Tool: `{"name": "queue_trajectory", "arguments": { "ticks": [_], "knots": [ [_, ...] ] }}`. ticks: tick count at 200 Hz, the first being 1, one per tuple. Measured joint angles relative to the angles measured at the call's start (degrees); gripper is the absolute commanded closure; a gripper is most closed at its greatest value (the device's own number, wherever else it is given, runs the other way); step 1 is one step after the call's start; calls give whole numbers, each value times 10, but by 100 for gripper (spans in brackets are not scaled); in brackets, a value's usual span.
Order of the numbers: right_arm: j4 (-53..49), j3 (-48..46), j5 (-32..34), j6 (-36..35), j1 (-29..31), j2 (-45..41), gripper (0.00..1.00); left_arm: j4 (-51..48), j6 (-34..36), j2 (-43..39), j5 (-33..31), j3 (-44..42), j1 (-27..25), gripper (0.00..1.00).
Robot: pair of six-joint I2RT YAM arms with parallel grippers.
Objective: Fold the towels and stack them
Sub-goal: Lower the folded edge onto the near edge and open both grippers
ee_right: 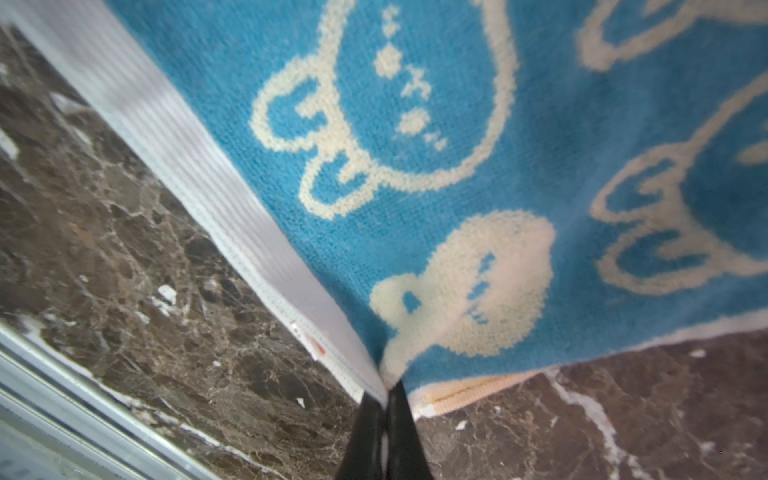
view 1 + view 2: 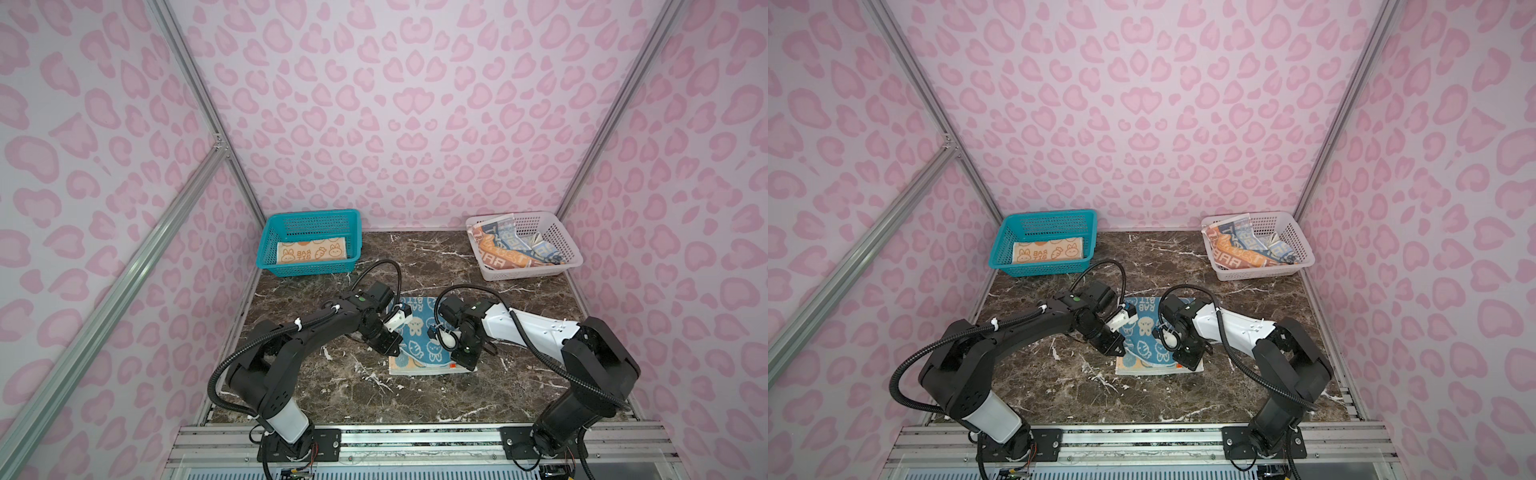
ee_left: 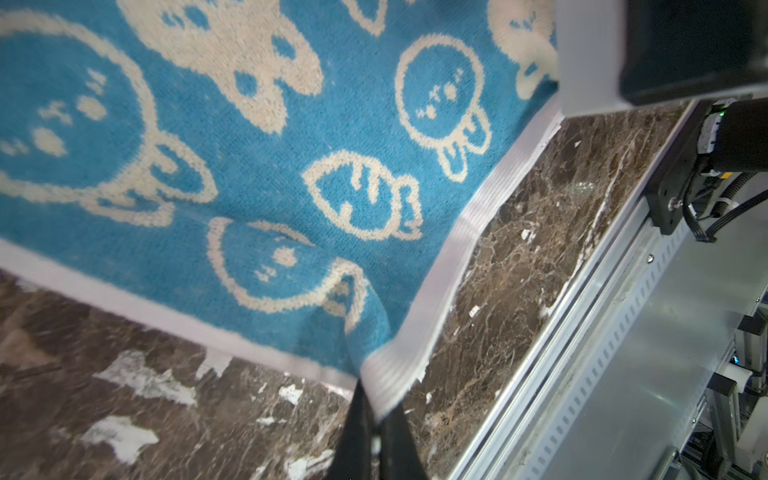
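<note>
A blue towel with white bunnies (image 2: pixel 419 332) (image 2: pixel 1146 332) lies on the marble table between my two arms. My left gripper (image 2: pixel 395 352) (image 3: pixel 376 415) is shut on its near left corner, pinching the white hem. The right gripper (image 2: pixel 467 365) (image 1: pixel 384 399) is shut on the near right corner, and the blue towel (image 1: pixel 540 145) rises from its jaws. A cream-orange edge (image 1: pixel 469 392) shows under that corner. An orange-cream bunny towel (image 2: pixel 311 252) lies folded flat in the teal basket. An orange and blue towel with "RABBIT" lettering (image 2: pixel 507 247) sits crumpled in the white basket.
The teal basket (image 2: pixel 266 249) stands at the back left and the white mesh basket (image 2: pixel 577 259) at the back right. Bare marble table (image 2: pixel 415 399) stretches in front of the towel to the metal rail (image 2: pixel 415 440). Pink patterned walls close three sides.
</note>
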Motion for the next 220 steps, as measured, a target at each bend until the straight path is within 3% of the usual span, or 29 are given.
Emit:
{"name": "queue_trajectory", "arguments": {
  "ticks": [71,134,183,220],
  "knots": [
    [-9,20,9,-9,0,-18,100,-9,0,1,5,18,-1,97],
    [-33,45,32,-18,-19,-99,100,-23,0,-35,26,37,-2,97],
    [-58,30,38,-26,-12,-56,100,-23,-6,-3,33,7,-22,97],
    [-69,31,23,-33,0,-9,87,-23,-6,17,28,2,-26,97]
  ]
}}
